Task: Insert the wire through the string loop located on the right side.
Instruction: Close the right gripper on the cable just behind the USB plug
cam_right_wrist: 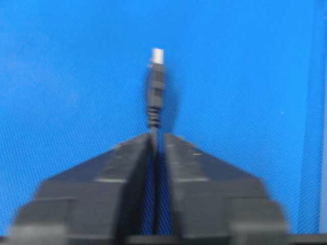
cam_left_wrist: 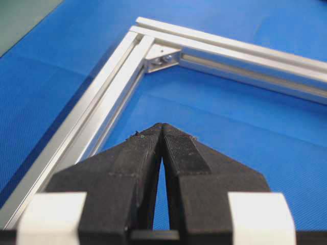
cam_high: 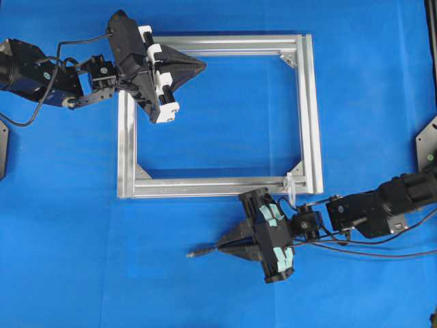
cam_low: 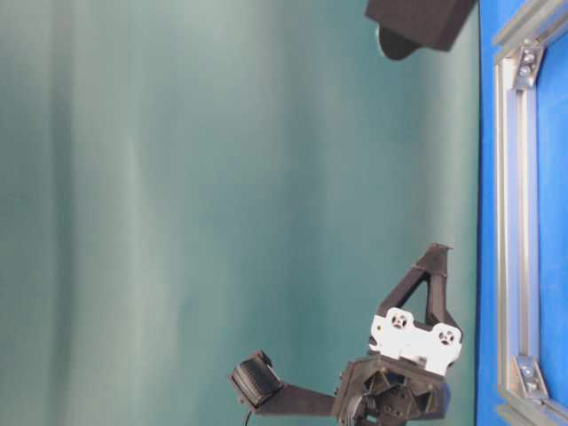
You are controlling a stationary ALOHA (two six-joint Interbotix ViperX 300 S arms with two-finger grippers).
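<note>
R gripper (cam_high: 220, 246) below frame (cam_high: 311, 116), jaws clamped on wire (cam_right_wrist: 155, 94) just behind plug; plug tip pokes out ahead, over blue bench (cam_high: 225, 130). String loop (cam_high: 289, 186) at frame's lower-R corner, near R wrist. L gripper (cam_high: 202, 65) at upper-L corner, jaws together, holding nothing.

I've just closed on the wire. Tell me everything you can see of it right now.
The wire is a thin black cable ending in a ribbed dark plug with a pale tip. The right end effector is shut on it just behind the plug, which sticks out past the fingertips over the blue mat. Overhead, the plug points left, below the frame's lower bar and apart from it.
</note>
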